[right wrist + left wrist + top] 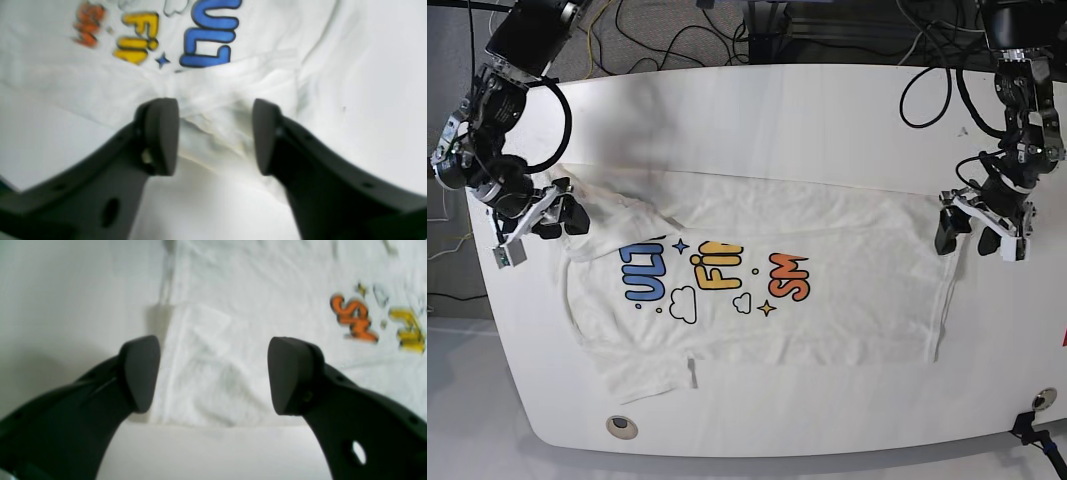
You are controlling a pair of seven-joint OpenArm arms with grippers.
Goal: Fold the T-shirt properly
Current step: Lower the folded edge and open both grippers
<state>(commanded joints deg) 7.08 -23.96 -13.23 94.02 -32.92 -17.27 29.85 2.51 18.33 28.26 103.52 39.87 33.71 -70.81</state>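
- The table [827,110]: we see a white oval top that carries everything; cables lie behind its far edge.
- The T-shirt [847,300]: it lies spread across the middle of the table, print side up, with its length running from one arm to the other. We judge it light, limp and easily wrinkled, so it will sag and drag unless lifted at two points together. The hem corner and the shoulder seam look the firmest places to take hold.
- The print [717,275]: blue, yellow and orange lettering with clouds and stars sits at mid-chest; we would keep the claws off it.
- The left claw [213,373]: its jaws stand spread and empty, poised over a doubled corner of cloth [200,366] at the shirt's edge.
- The right claw [215,136]: its jaws are likewise spread, holding nothing, straddling a bunched ridge of fabric near the blue letters [210,36].
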